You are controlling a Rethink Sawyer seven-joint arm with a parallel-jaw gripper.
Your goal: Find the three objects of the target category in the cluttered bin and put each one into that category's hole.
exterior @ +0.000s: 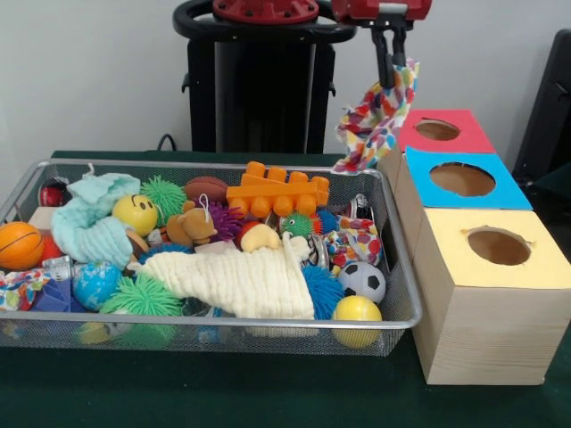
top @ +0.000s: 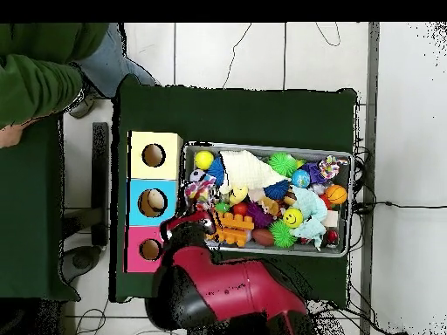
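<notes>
My gripper [exterior: 390,55] hangs from the top of the front view, shut on a polka-dot cloth [exterior: 378,120]. The cloth dangles above the far right corner of the wire-mesh bin [exterior: 223,323], beside the red-topped box [exterior: 464,141]. A second polka-dot cloth [exterior: 354,241] lies in the bin near its right wall. A third [exterior: 16,287] lies at the front left and shows in the overhead view [top: 330,166]. The yellow-topped box [exterior: 544,267] with its round hole [exterior: 498,246] is the nearest of the three boxes. In the overhead view my gripper shows at the end of the red arm [top: 229,288].
A blue-topped box [exterior: 508,192] stands between the red and yellow ones. The bin holds a cream muslin cloth [exterior: 245,281], a mint-green cloth [exterior: 94,223], an orange toy brick [exterior: 278,192], balls and spiky toys. A person's green sleeve [top: 39,74] shows at the overhead view's top left.
</notes>
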